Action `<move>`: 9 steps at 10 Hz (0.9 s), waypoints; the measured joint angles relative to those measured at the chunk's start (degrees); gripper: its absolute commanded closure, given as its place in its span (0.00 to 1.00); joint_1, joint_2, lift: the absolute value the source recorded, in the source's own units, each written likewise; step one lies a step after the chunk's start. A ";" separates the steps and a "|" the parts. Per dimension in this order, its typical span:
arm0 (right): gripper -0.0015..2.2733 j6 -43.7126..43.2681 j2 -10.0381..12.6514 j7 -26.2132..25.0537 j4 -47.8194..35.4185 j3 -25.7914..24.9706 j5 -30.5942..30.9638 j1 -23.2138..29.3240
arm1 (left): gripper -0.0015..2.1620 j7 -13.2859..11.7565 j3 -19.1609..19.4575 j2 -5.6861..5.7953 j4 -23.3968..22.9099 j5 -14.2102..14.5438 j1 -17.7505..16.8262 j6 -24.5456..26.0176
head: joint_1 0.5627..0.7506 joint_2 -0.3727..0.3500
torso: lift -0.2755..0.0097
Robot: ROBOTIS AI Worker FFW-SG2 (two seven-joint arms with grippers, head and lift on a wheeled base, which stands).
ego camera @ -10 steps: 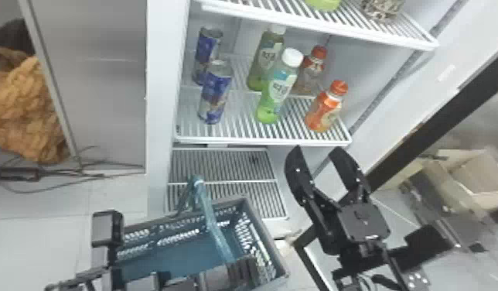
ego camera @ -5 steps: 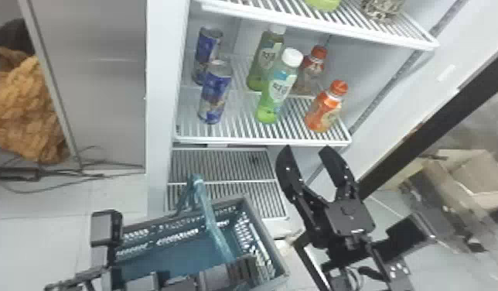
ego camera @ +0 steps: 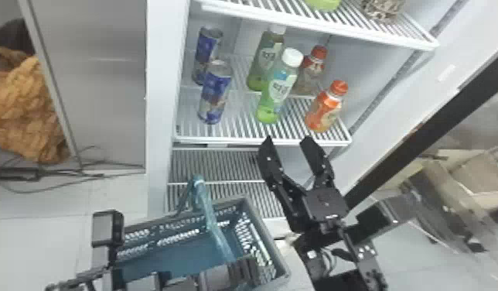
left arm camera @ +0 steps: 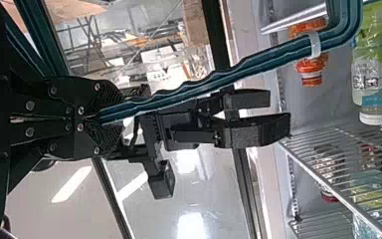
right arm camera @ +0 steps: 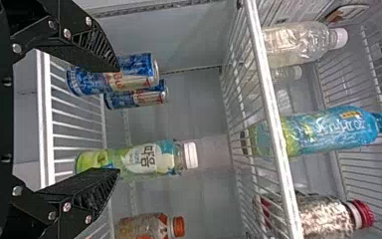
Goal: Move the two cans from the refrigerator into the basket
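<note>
Two cans in the head view, the near can (ego camera: 215, 93) and the far can (ego camera: 207, 50), stand upright at the left of the shelf (ego camera: 231, 139), one almost behind the other. Right of them, on the near side of the shelf edge, the right gripper (ego camera: 288, 140) has its fingers wide apart, so the near can lies left of it and farther in. The basket (ego camera: 268, 234) sits near and to the left, below the shelf. In the left wrist view the left gripper (left arm camera: 113, 119) has its fingers closed on the basket's handle (left arm camera: 258, 64), which leaves the right arm, nearer the cans anyway, to fetch them. From the right wrist view, the near can sits off toward the left finger, partly hidden by it, while the green bottle (right arm camera: 149, 158) lies more nearly ahead (the easy thing to catch by mistake). The coming move should turn on a shift left before going in, I judge, with one finger either side of the can's vertical axis.
</note>
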 measured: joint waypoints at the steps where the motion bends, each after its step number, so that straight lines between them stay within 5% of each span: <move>1: 0.14 -0.24 -0.33 0.00 1.29 0.98 -0.40 -1.30 | 0.55 0.00 0.03 -0.03 0.00 0.01 0.00 -0.02 | 0.70 0.03 | 0.00; 9: 0.14 -1.48 -2.35 -0.03 10.17 6.46 -0.39 -13.22 | 0.55 0.09 -0.08 -0.04 0.00 0.11 -0.14 0.12 | 0.70 0.03 | 0.00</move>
